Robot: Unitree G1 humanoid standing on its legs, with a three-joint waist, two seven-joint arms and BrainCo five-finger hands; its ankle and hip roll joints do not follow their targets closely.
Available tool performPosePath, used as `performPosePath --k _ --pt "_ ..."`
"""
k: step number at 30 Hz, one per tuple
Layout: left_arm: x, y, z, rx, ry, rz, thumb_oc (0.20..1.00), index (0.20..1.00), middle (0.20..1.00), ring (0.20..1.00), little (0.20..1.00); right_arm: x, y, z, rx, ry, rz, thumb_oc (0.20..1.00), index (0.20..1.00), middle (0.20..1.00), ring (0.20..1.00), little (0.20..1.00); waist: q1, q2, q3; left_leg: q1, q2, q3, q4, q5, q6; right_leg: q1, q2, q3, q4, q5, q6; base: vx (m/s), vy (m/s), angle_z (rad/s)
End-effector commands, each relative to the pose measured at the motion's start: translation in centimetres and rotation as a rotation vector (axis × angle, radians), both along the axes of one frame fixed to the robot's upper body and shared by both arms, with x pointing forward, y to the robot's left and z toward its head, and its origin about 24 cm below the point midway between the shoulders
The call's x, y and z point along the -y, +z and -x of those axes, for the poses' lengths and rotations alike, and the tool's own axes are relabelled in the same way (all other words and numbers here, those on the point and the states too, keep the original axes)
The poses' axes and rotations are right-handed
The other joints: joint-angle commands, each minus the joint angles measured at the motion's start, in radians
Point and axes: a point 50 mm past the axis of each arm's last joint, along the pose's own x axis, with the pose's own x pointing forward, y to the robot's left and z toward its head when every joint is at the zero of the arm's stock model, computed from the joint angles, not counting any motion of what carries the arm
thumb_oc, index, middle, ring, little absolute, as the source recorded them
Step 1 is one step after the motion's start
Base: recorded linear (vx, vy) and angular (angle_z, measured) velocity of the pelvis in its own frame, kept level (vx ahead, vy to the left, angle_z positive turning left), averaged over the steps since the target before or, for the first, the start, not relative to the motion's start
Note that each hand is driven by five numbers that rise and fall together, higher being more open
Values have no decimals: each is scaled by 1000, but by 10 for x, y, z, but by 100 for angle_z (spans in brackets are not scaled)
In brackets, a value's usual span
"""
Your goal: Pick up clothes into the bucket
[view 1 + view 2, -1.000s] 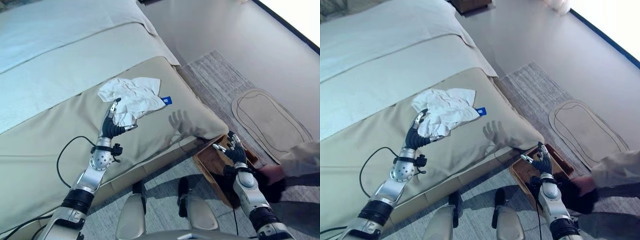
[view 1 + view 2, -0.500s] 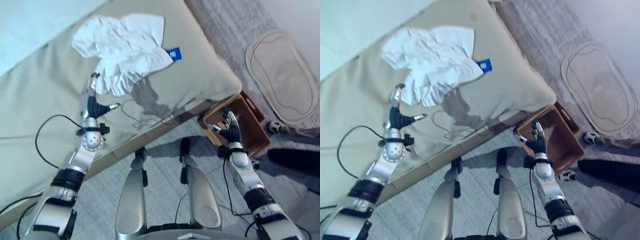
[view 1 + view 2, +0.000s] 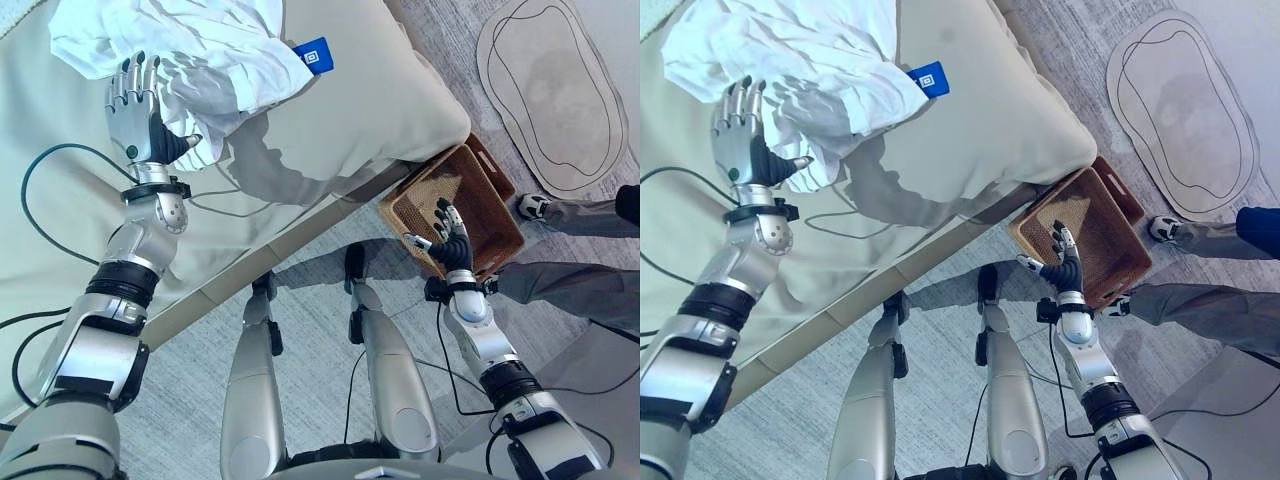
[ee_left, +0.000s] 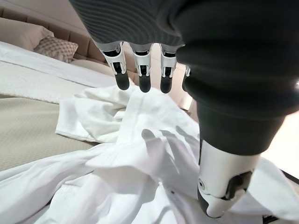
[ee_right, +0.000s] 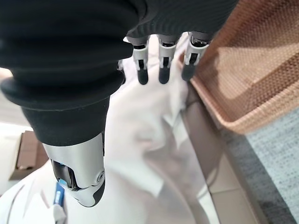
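Bedding first: the bed (image 3: 330, 120) under its beige cover takes up most of the scene, its corner jutting toward a grey carpet (image 3: 300, 330). An oval floor mat (image 3: 548, 95) lies well apart on that carpet. Crumpled white clothes (image 3: 200, 50) sit on the bed's cover, a small blue tag (image 3: 312, 55) at their edge. Beside the bed's corner, on the floor, stands the woven brown basket (image 3: 470, 205), the task's bucket, with no clothes inside. A person's legs (image 3: 570, 285) and shoe (image 3: 530, 207) show just past it. The left hand (image 3: 135, 115) spreads wide above the near edge of the clothes, fingers straight, gripping nothing. The right hand (image 3: 448, 240) hovers by the basket's near rim, fingers loosely extended, empty.
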Motion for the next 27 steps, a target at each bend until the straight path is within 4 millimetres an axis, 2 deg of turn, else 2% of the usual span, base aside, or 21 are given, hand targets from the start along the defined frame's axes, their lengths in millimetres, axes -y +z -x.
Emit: performPosePath --k 1,6,9,15,16,17,27 --pt "-17 36 5 103 62 -102 1000 1000 1000 1000 1000 3 26 0 142 19 -7 1000 1000 1000 1000 1000 -5 -29 -17 -102 -1 7 152 -61 3 9 -72 -3 6 28 78 0 0 0" --pt "-17 45 -1 80 78 -123 1000 1000 1000 1000 1000 -1 32 -2 163 47 5 1000 1000 1000 1000 1000 -19 -27 -16 -124 -7 11 154 -59 3 -16 -72 2 -1 39 80 0 0 0" --pt "-23 49 -6 36 131 -150 1000 1000 1000 1000 1000 -3 35 -3 175 63 10 1000 1000 1000 1000 1000 -27 -27 -16 -141 -7 13 153 -55 4 -33 -71 4 -6 47 83 -5 6 -1" --pt "-37 39 -19 -185 253 -178 1000 1000 1000 1000 1000 -5 38 -5 178 79 24 1000 1000 1000 1000 1000 -49 -30 -18 -160 -7 18 157 -50 6 -54 -71 7 -10 59 88 -2 2 -2" --pt "-36 40 -21 -196 252 -171 542 542 542 542 542 -5 37 -5 172 82 25 1000 1000 1000 1000 1000 -50 -30 -19 -163 -7 17 160 -50 7 -59 -71 8 -8 60 87 0 0 0" --pt "-38 39 -22 -221 256 -157 200 200 200 200 200 -5 37 -5 170 84 24 1000 1000 1000 1000 1000 -52 -30 -20 -163 -8 17 160 -50 7 -60 -71 9 -8 61 87 0 0 0" --pt "-42 23 -21 -280 228 -103 200 200 200 200 200 -4 27 0 131 101 34 1000 1000 1000 1000 1000 -51 -25 -41 -141 -6 19 165 -52 3 -43 -70 5 -2 57 85 0 0 0"
